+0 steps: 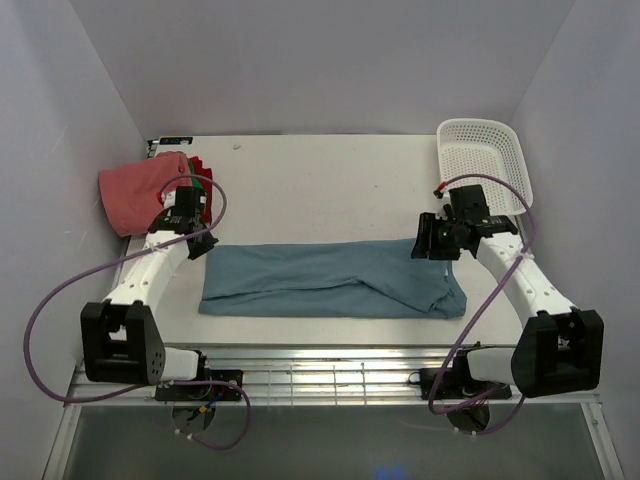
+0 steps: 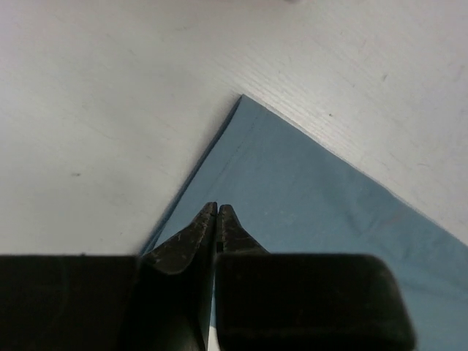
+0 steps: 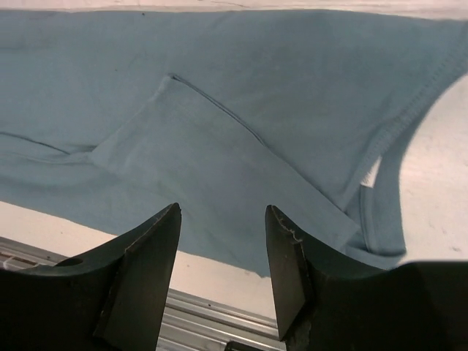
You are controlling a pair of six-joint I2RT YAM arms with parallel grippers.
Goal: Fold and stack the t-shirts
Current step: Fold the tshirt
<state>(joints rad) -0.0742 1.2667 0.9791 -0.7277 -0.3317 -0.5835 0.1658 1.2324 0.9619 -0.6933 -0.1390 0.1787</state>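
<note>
A teal-blue t-shirt lies folded lengthwise into a long strip across the near middle of the table. My left gripper hovers at the strip's far left corner, and in the left wrist view it is shut with nothing between the fingertips, the shirt corner lying flat below. My right gripper is at the strip's far right end. In the right wrist view it is open and empty above the shirt, near the collar. Folded pink, green and red shirts are piled at the back left.
A white mesh basket stands tilted at the back right corner. The metal rail runs along the table's near edge. White walls close in the table on three sides.
</note>
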